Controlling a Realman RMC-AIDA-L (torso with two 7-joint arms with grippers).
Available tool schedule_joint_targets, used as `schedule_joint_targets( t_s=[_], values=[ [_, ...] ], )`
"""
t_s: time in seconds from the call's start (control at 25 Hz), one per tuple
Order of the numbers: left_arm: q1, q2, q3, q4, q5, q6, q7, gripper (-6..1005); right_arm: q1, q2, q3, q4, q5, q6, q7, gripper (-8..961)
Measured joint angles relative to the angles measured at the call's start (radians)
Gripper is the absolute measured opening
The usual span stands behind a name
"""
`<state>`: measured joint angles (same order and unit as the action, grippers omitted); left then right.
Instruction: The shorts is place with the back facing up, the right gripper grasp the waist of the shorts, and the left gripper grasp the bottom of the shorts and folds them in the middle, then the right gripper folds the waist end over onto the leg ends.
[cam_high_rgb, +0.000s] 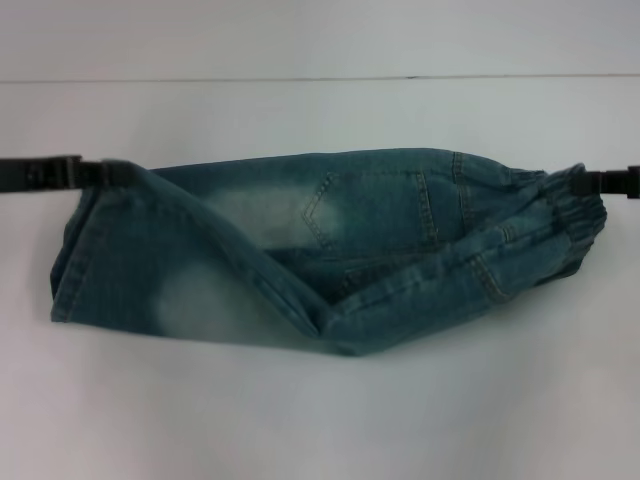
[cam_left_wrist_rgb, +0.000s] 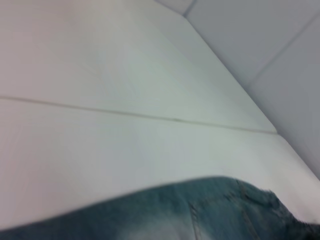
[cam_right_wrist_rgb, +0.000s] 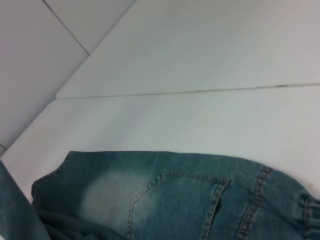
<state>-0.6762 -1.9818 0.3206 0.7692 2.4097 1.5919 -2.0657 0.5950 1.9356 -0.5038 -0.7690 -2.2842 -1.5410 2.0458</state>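
- The left end effector (cam_high_rgb: 100, 172) enters at the left edge of the head view, a black bar ending at the upper corner of the leg ends (cam_high_rgb: 70, 255); it appears to hold the hem there, with its fingers shut.
- The right end effector (cam_high_rgb: 590, 182) enters at the right edge and meets the gathered elastic waist (cam_high_rgb: 560, 215); it seems to pinch the band, with its fingers nearly shut.
- The shorts (cam_high_rgb: 330, 245) stretch between the two across the middle of the white desk (cam_high_rgb: 320, 420), folded lengthwise, one back pocket showing on the lower layer.
- Risk, as we judge it: the upper layer sags to a point at bottom centre and its edges do not line up with the lower one, so carrying the waist over could leave a skewed fold.
- A thin grip on thick elastic may slip under tension, dropping the waist early.
- If the left side releases late, the denim could drag across the desk.
- We can read no brand, label or writing; no print shows on the visible side.
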Motion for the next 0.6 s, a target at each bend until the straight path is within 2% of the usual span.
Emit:
schedule_joint_targets(
  t_s=[0.32, 0.6],
  values=[
    [0.016, 0.015, -0.002, 0.002, -0.062, -0.102, -0.035, 43, 0.028, 0.000, -0.015, -0.045, 0.000, 0.021, 0.028, 125],
    [0.015, 0.005, 0.004, -0.002, -0.086, -0.191, -0.051, 56, 0.032, -0.006, -0.022, -0.054, -0.002, 0.083, 0.035, 134]
  ],
)
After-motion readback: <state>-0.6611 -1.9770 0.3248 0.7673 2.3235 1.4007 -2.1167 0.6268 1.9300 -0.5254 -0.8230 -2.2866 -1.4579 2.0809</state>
